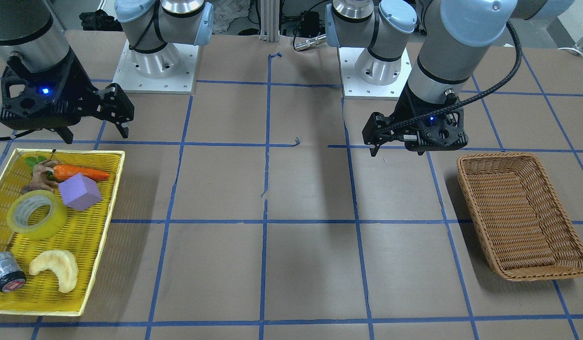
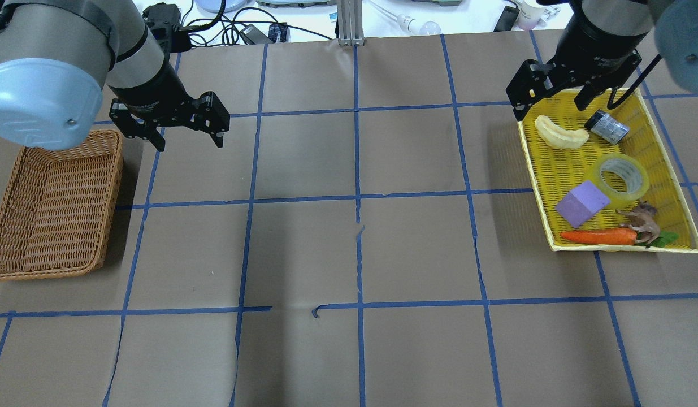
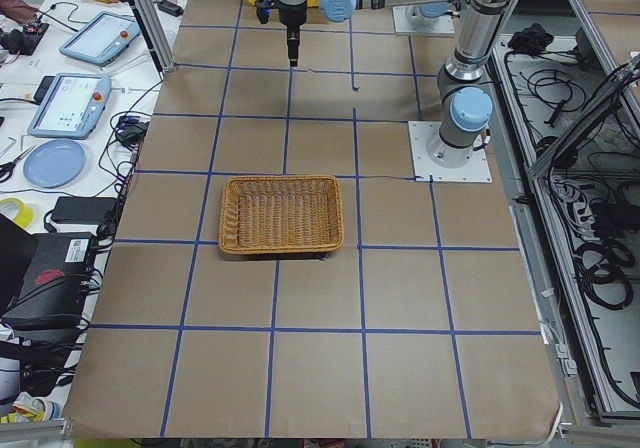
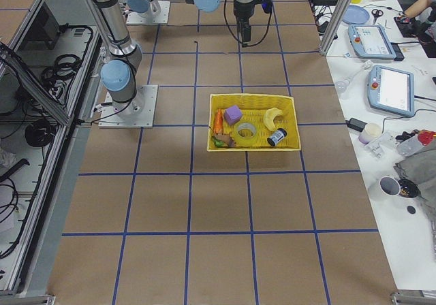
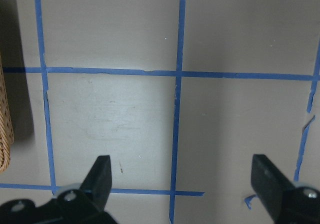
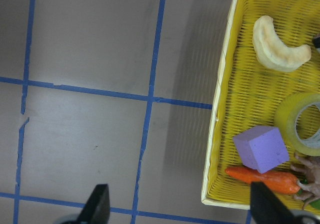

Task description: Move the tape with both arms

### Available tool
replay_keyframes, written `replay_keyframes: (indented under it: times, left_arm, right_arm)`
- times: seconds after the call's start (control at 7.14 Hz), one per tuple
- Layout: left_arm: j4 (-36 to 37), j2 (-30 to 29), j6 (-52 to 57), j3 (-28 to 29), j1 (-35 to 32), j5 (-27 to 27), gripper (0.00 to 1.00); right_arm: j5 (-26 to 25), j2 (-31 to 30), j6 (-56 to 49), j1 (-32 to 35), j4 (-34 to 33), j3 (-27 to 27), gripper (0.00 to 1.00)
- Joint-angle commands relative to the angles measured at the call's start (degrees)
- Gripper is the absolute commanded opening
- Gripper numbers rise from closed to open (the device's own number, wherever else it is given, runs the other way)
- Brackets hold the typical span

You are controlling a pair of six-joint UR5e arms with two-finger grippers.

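The yellow tape roll (image 1: 38,215) lies flat in the yellow tray (image 1: 104,226), next to a purple block (image 1: 80,191). It also shows in the overhead view (image 2: 623,177) and at the right edge of the right wrist view (image 6: 300,124). My right gripper (image 2: 550,110) is open and empty. It hangs high by the tray, apart from the tape, and also shows in the front view (image 1: 95,134). My left gripper (image 2: 189,141) is open and empty over bare table beside the wicker basket (image 2: 49,209). It also shows in the left wrist view (image 5: 182,179).
The tray also holds a carrot (image 1: 81,173), a toy animal (image 2: 642,220), a peeled banana and a dark silver roll with a red end (image 1: 5,272). The wicker basket (image 1: 522,217) holds nothing. Blue tape lines grid the brown table.
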Motion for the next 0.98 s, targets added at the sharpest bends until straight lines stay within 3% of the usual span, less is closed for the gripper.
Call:
replay_keyframes:
  times: [0.0,0.84]
  left_arm:
    - [0.0,0.1,0.0,0.3,0.1,-0.1,1.00]
    - [-0.5,1.8,0.0,1.8,0.0,-0.1,1.00]
  right_arm:
    - [0.1,0.0,0.0,0.0,0.0,0.0,1.00]
    - [0.1,0.0,0.0,0.0,-0.1,0.0,1.00]
